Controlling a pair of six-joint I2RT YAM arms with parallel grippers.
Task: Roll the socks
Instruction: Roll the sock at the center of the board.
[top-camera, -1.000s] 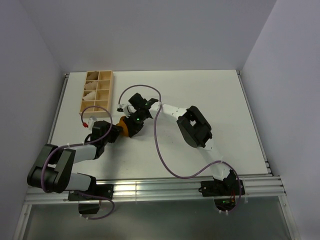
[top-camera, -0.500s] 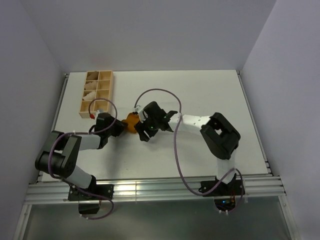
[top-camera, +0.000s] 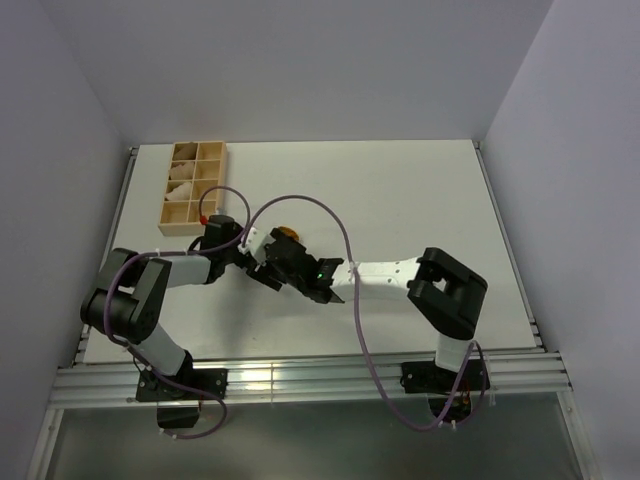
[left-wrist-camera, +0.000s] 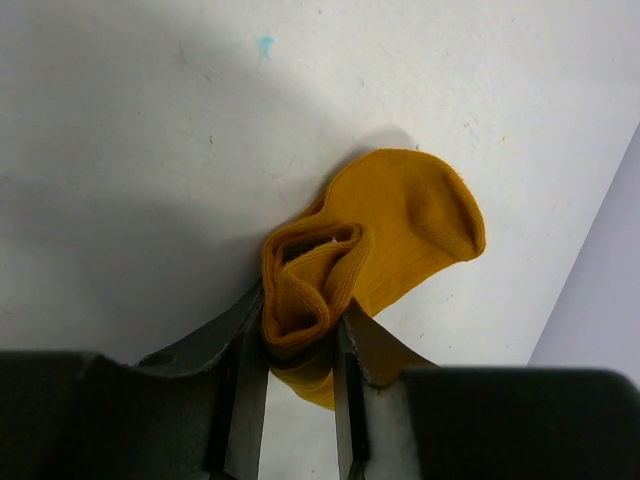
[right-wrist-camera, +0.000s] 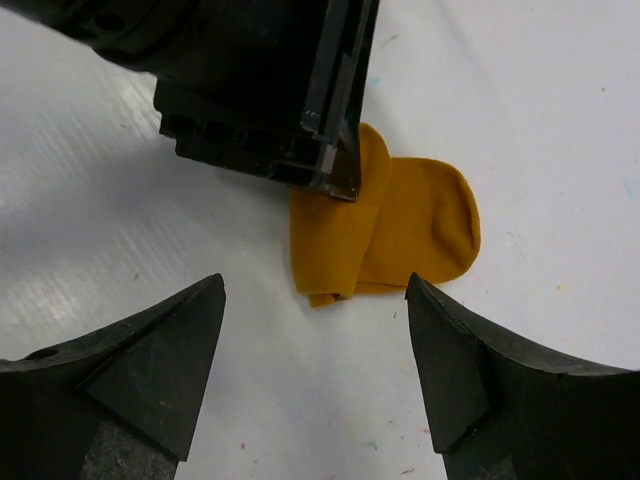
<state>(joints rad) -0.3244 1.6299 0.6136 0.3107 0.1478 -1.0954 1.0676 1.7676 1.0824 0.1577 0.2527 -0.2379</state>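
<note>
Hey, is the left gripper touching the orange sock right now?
Touching. The left wrist view shows the left gripper with both fingers pressed against a bunched fold of the sock.

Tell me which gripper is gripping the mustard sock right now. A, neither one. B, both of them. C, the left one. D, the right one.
C: the left gripper pinches the bunched end of the sock between its fingers, while the right gripper stands open above the table, clear of the fabric.
</note>
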